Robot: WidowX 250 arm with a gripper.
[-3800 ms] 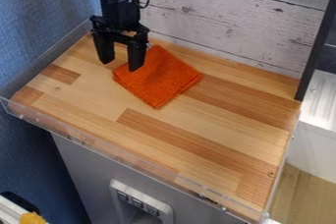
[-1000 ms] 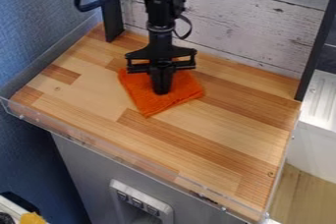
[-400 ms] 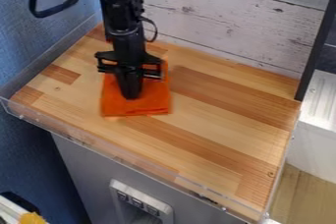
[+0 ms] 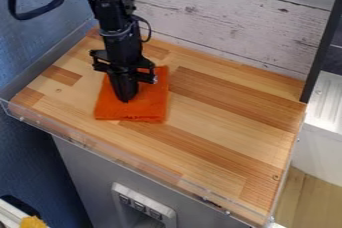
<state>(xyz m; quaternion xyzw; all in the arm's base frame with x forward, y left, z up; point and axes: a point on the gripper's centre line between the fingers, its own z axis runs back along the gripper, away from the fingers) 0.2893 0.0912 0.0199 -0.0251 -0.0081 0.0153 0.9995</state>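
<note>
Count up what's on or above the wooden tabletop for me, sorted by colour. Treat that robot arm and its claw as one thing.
Black: 1, the robot arm with its gripper
Orange: 1, the cloth lying under the gripper
Total: 2

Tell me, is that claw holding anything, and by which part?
The claw is shut, touching the orange cloth near its middle; whether it pinches any fabric, I cannot tell.

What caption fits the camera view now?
End effector closed on a folded orange cloth lying on a striped wooden counter, left of centre.
</note>
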